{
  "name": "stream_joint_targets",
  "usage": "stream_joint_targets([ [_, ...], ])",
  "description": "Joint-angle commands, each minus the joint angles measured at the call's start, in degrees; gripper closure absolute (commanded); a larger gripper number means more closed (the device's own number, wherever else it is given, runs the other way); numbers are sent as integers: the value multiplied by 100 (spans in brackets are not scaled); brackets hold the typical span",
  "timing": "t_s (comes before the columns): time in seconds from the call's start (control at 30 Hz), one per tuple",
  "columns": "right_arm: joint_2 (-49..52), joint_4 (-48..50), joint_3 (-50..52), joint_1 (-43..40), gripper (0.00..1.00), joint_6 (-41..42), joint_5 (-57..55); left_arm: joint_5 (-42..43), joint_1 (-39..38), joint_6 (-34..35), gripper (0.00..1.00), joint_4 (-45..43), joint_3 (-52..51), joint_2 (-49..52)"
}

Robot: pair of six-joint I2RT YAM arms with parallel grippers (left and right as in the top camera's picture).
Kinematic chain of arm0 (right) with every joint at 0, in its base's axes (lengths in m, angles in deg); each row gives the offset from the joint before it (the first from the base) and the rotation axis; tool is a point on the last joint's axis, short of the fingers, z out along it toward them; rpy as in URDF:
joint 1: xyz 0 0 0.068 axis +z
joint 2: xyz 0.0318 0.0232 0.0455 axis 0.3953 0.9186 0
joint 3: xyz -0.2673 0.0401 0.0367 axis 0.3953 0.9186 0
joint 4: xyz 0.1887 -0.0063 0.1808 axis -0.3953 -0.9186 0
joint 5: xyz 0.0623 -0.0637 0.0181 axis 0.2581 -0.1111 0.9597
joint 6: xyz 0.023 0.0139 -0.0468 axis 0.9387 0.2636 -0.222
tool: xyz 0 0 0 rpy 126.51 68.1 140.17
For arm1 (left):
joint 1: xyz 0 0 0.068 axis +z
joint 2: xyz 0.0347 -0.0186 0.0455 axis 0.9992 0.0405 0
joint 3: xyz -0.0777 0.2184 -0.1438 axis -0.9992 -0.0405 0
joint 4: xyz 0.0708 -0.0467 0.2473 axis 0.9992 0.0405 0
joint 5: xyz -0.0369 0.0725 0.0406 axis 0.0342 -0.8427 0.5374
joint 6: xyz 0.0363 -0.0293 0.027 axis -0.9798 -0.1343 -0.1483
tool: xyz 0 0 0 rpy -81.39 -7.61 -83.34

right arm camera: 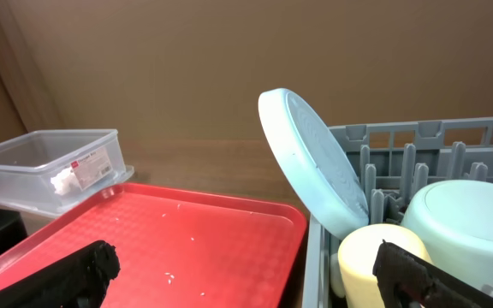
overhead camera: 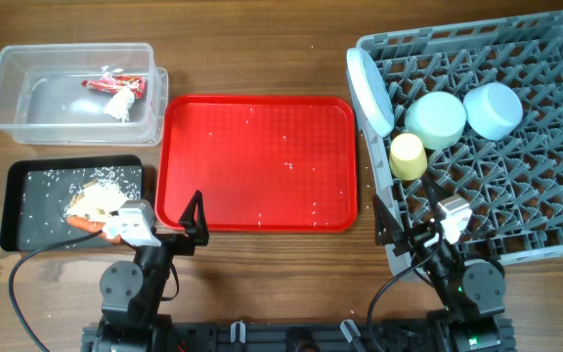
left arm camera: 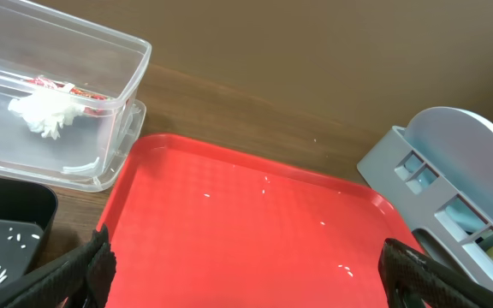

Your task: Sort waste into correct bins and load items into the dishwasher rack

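Sorting looks all but finished from where I stand. Over in the clear plastic tub [overhead camera: 74,47] lie the red snack wrapper [overhead camera: 106,84] and the crumpled white tissue [overhead camera: 118,105], touching one another. Just in front of it, the black tray [overhead camera: 10,200] holds the beige food scraps [overhead camera: 94,202], scattered rice grains [overhead camera: 106,176] and the small carrot [overhead camera: 86,224] at its near edge.

On the other side of the tabletop [overhead camera: 262,49], the grey dishwasher rack [overhead camera: 545,196] carries the round pale plate [overhead camera: 369,90] standing on edge along its left wall. The mint bowl [overhead camera: 436,119] and the light blue bowl [overhead camera: 494,110] sit upside down side by side, and the yellow cup [overhead camera: 408,155] is just in front of the mint one. I can't find the white spoon in any view.

Between bins and rack, the red serving tray [overhead camera: 203,127] bears nothing but a few stray grains [overhead camera: 286,164].

Both arms are raised at the near edge. The left end effector [left arm camera: 246,274] is spread wide and holds nothing, facing across the red tray. The right end effector [right arm camera: 238,278] is likewise spread and empty, beside the rack's front corner.

I'd judge this the closing stage. If anything remains it is the spoon, so the next move calls for locating it first. Otherwise the leftover grains would need a very fine pinch.
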Motion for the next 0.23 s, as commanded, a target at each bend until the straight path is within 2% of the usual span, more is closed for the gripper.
stream_joint_targets([
  [0.0,-35,20,7,-9,0,66,-52,66,39,-92,0,-35,-46,-68],
  [0.2,-35,20,7,-9,0,66,-52,66,39,-92,0,-35,-46,-68],
])
